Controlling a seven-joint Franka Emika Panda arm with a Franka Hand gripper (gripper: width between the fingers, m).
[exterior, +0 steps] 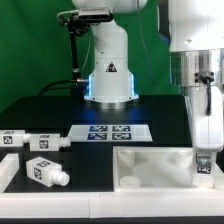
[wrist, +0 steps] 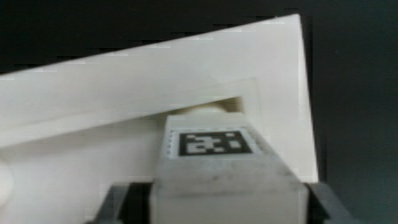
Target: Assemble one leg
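My gripper (exterior: 207, 158) is shut on a white leg (exterior: 208, 150) with a black-and-white tag and holds it upright at the near corner of the large white tray-like piece (exterior: 150, 165), on the exterior view's right. In the wrist view the leg (wrist: 214, 142) sits between my dark fingers (wrist: 130, 205), its far end at a corner recess of the tray-like piece (wrist: 125, 90). My gripper (wrist: 222, 208) clamps the leg's blocky body. Whether the stub is in the hole is hidden.
Three more tagged legs lie on the black table at the exterior view's left, two at the back (exterior: 12, 138) (exterior: 48, 141) and one nearer (exterior: 45, 172). The marker board (exterior: 113, 132) lies behind the tray-like piece. The arm's base (exterior: 110, 70) stands at the back.
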